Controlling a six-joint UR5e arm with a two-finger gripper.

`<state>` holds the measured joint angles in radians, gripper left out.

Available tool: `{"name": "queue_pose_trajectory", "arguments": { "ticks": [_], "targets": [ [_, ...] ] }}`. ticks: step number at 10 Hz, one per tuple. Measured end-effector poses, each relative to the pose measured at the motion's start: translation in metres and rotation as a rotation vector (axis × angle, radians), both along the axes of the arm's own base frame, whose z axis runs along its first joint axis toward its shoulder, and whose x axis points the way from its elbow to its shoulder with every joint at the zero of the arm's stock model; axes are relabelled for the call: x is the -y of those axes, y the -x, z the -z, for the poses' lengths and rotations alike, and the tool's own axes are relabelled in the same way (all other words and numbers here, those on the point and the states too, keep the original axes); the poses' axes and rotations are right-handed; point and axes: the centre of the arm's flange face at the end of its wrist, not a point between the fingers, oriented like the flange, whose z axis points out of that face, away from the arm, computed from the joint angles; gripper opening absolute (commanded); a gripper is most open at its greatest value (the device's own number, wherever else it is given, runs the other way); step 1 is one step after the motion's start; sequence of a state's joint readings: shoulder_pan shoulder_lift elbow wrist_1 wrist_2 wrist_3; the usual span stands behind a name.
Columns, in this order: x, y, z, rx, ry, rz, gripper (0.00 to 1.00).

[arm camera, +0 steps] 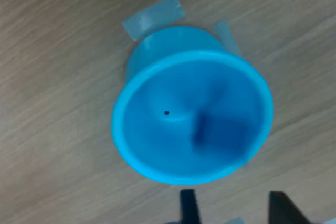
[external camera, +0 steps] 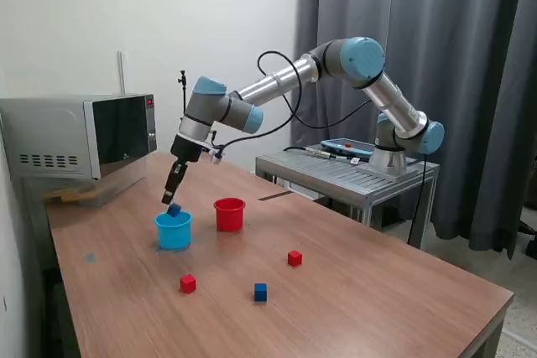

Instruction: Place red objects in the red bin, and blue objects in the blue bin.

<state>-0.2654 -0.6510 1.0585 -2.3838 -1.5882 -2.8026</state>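
cube (external camera: 174, 210) in left cup (external camera: 174, 230) | right cup (external camera: 229, 215) beside | three cubes nearer

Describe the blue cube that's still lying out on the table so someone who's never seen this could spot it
On the wooden table, look at the near side in the exterior view, in front of the two cups. The loose blue cube lies there between two red cubes; it is the only dark blue block on the bare tabletop.

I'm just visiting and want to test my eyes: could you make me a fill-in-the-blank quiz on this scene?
1. The cup under the end effector is light ____.
2. Red cubes lying loose number ____.
3. The grey appliance at the exterior view's left is a ____.
Missing words: blue; two; microwave.
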Motion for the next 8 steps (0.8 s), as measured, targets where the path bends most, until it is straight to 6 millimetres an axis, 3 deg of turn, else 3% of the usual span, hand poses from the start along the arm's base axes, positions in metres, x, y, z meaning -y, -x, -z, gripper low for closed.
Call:
{"name": "queue_pose_trajectory", "arguments": {
  "ticks": [5,8],
  "targets": [
    [0.0,0.0,0.002,0.005,-0.008,0.003,1.0],
    [0.016,0.001,0.0,0.016,0.004,-0.028,1.0]
  ]
}}
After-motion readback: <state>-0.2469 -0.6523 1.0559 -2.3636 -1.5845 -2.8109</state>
